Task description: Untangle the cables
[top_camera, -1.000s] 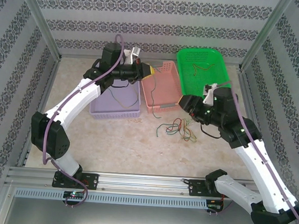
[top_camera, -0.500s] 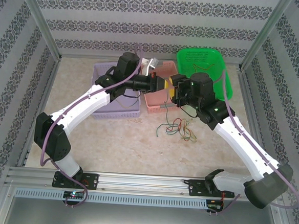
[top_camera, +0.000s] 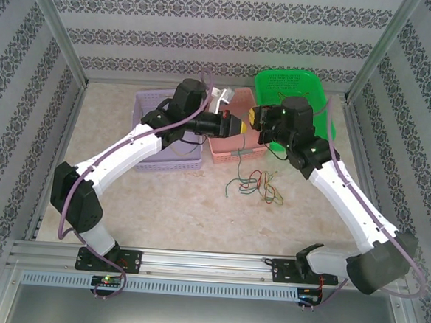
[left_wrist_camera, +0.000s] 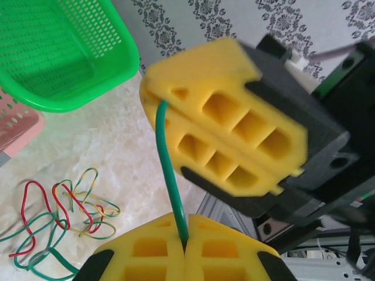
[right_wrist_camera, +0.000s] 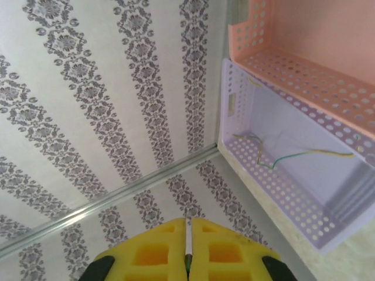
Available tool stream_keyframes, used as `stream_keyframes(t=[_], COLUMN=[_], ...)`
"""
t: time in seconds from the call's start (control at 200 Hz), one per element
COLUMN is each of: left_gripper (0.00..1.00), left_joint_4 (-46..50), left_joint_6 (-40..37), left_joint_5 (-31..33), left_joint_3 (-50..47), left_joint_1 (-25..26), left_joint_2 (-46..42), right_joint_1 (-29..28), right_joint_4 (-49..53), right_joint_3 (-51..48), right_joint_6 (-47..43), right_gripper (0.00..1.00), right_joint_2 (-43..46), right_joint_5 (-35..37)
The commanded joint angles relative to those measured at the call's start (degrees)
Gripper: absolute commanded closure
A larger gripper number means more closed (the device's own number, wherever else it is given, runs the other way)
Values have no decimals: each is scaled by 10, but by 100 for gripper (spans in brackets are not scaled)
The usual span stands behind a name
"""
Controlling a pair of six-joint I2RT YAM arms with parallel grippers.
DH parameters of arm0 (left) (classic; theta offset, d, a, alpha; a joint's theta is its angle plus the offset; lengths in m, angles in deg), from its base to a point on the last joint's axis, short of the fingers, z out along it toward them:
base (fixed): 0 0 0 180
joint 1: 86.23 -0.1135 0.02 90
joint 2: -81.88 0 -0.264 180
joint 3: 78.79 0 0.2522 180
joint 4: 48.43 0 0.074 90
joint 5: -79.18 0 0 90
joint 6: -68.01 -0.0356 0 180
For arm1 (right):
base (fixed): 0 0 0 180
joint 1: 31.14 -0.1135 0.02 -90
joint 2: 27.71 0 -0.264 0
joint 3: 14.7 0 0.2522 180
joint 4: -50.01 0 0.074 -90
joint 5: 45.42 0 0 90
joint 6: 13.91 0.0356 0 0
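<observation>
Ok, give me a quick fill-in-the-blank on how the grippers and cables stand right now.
1. The cable stretched between the left gripper and the right gripper is ____ in colour.
2. Both grippers are ____ on that cable.
3. The tangle of cables lies on the ____, outside every basket.
4. One loose wire lies inside the ____ basket.
Missing words: green; shut; table; lilac.
</observation>
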Motion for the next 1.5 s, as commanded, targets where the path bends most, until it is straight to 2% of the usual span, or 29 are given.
stream_keyframes(t=[0.0,0.1,0.23,0.365,0.595,0.639,0.689,0.724,0.789,0.894,1.074,1.119,1.234,1.499], left_gripper=[100,100,100,100,100,100,100,100,100,100,100,100,100,100], left_joint_4=[81,134,159,159,165,165,170,172,173,185,244,244,218,133], left_joint_6=[-51,-82,-97,-102,-93,-79,-59,-44,-14,21,33,42,66,123], left_joint_5=[-56,-63,-71,-78,-67,-54,-36,-27,-18,-22,-11,-3,19,20], left_joint_3=[24,46,58,64,72,81,100,117,154,232,412,449,519,550], left_joint_1=[17,25,33,43,47,43,34,26,9,-17,-60,-72,-103,-142], left_joint_2=[12,28,44,52,52,52,55,59,72,115,230,257,323,448], right_joint_1=[37,54,62,74,107,115,125,134,150,170,173,172,167,141], right_joint_4=[12,65,141,179,214,225,239,249,256,254,262,269,281,287], right_joint_3=[64,154,276,334,389,396,395,389,362,299,193,171,129,83], right_joint_6=[-131,-270,-450,-547,-602,-613,-620,-622,-621,-614,-617,-614,-609,-609], right_gripper=[100,100,100,100,100,85,64,55,45,36,29,27,30,35], right_joint_2=[-30,-73,-137,-176,-208,-203,-190,-175,-138,-67,34,49,76,99], right_joint_5=[-33,-82,-152,-190,-249,-252,-247,-232,-198,-130,-30,-19,-13,-16])
